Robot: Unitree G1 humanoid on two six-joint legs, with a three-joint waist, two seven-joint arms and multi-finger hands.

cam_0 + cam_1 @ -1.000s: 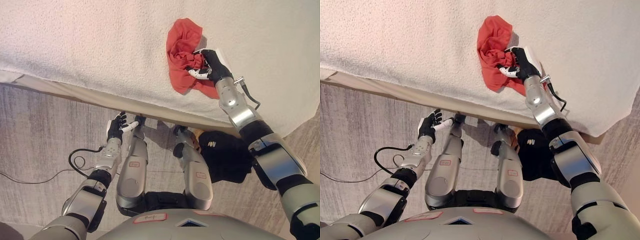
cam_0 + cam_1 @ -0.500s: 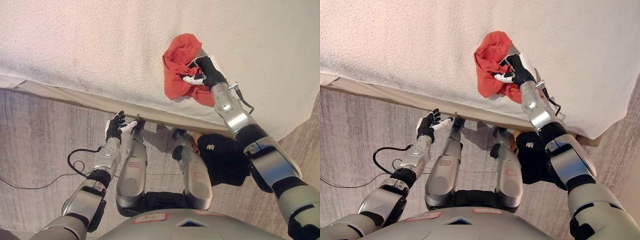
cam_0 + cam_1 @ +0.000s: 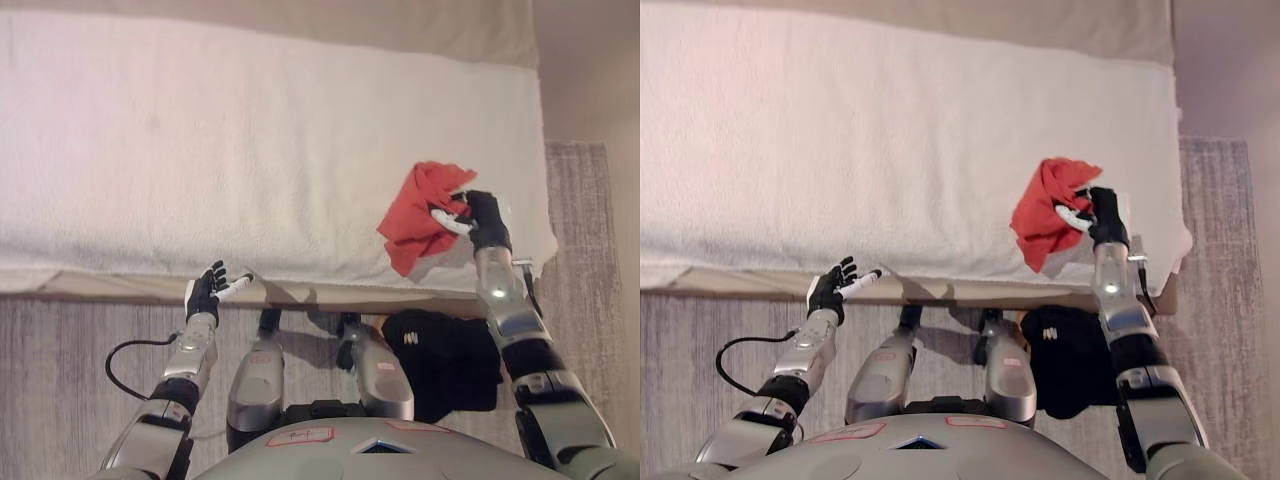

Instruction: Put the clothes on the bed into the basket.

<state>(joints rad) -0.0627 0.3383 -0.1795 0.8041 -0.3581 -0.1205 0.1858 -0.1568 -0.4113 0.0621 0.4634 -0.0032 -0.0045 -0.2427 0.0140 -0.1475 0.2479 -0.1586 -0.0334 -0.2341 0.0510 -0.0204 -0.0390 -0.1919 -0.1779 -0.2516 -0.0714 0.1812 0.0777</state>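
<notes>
A crumpled red garment [image 3: 417, 213] hangs from my right hand [image 3: 478, 216] over the near right part of the white bed [image 3: 200, 160]. My right hand is shut on the garment's right edge and holds it lifted; it also shows in the right eye view [image 3: 1098, 215] with the garment [image 3: 1045, 211]. My left hand [image 3: 207, 291] is open and empty, held over the bed's near edge at the left. A black basket [image 3: 445, 360] stands on the floor below my right arm, beside the bed's near right corner.
The bed's near edge [image 3: 110, 283] runs across the view above a grey carpet [image 3: 60, 390]. The bed's right end [image 3: 545, 200] meets carpet at the right.
The camera has pulled back, so more of the bed shows now. My right hand has raised the red garment off the bedcover and drawn it toward the bed's near right corner. My left hand stays open.
</notes>
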